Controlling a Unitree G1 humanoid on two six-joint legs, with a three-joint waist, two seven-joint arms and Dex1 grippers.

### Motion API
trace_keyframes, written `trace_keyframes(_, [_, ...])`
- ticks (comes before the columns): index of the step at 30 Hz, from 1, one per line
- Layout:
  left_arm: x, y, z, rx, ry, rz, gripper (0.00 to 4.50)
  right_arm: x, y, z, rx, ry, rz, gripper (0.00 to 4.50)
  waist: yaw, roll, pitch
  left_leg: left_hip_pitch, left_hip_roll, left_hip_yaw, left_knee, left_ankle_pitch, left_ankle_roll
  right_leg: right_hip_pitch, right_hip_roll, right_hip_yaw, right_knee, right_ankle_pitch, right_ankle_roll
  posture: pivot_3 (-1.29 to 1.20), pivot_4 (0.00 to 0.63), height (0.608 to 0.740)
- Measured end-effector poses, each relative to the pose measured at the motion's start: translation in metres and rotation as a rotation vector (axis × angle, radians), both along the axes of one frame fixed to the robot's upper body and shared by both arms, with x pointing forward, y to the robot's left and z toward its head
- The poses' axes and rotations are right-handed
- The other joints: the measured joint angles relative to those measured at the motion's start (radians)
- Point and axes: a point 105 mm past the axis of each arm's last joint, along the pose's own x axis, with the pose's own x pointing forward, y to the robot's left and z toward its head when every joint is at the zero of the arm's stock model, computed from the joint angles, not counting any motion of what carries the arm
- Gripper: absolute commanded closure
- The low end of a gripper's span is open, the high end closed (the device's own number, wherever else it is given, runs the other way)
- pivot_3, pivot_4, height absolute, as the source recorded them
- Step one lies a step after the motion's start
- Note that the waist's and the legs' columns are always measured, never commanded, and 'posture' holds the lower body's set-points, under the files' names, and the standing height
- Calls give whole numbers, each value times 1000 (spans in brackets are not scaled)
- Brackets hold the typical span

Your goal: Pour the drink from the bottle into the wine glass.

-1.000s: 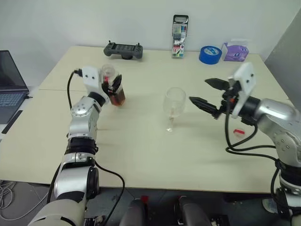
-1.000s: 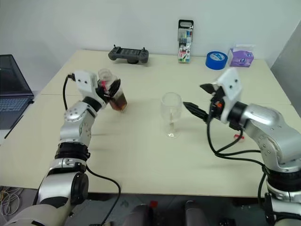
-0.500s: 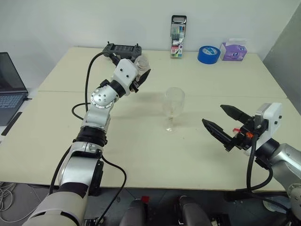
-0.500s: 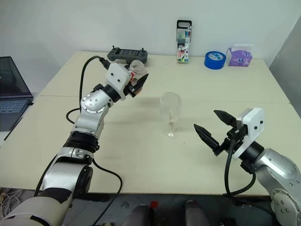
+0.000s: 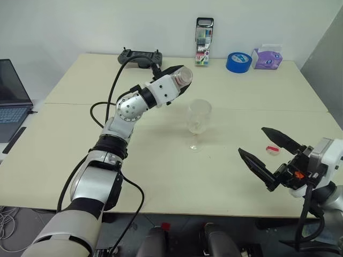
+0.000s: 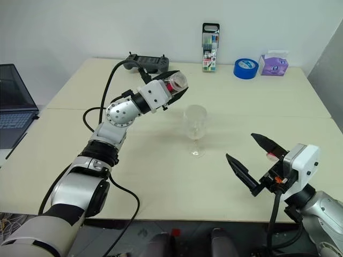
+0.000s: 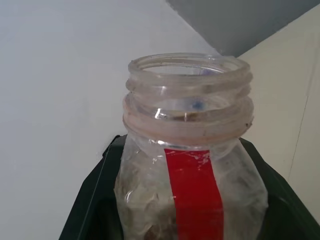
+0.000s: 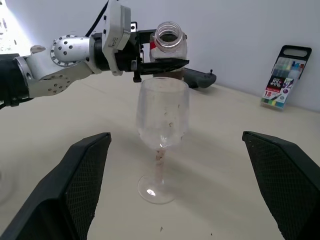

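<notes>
At the near right edge of the surface (image 5: 161, 176), the right gripper (image 5: 266, 159) hangs with its jaws spread wide and nothing between them, pointing toward the middle of the scene. A small red-and-white piece (image 5: 273, 150) lies on the surface just beside it.

Farther in, at the centre, the wine glass (image 5: 199, 119) stands upright on its foot, well apart from the right gripper. Its bowl holds no visible pool of drink; small specks cling to the inside.

Just beyond and to the left of the glass, the left gripper (image 6: 170, 89) holds the bottle (image 5: 180, 78) with its jaws pressed on the body. The bottle is uncapped, its long axis tilted so the open mouth points right and slightly up, toward the glass. The mouth sits above and to the left of the glass rim, near it but not over the bowl. The drink (image 7: 160, 227) shows dark and low in the bottle, away from the mouth.

The left arm is clearly the nearer one to act. My judgement is that the pour depends on carrying the mouth rightward over the rim, then tipping it downward.
</notes>
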Motion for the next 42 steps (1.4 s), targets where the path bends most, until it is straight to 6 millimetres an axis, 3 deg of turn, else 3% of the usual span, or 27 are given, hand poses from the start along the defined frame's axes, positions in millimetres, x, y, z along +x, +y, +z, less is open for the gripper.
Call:
trace_keyframes(6, [-4,-6,-5,80,-58,-17,2452,-2,5,0,-28,-10,32,0,0,0,0,0,0,0,0,0,0,0,0,0,0,0,0,0,150,740])
trace_keyframes(13, [-9,-16,-2,191,-153,-42,2453,3,14,18,-57,-95,81,0,1,0,0,0,0,1,0,0,0,0,0,0,0,0,0,0,150,740])
trace_keyframes(23, [-13,-21,5,312,-311,-52,2504,4,18,16,-57,-88,99,0,2,0,0,0,0,1,1,0,0,0,0,0,0,0,0,0,150,740])
trace_keyframes(34, [-7,-16,13,378,-425,0,2505,6,20,21,-57,-112,103,0,2,0,0,0,0,2,1,0,0,0,0,0,0,0,0,0,150,740])
trace_keyframes(42, [-7,-13,8,396,-445,1,2531,8,20,19,-50,-99,101,0,2,0,0,0,0,3,1,0,0,0,-1,0,1,0,0,0,150,740])
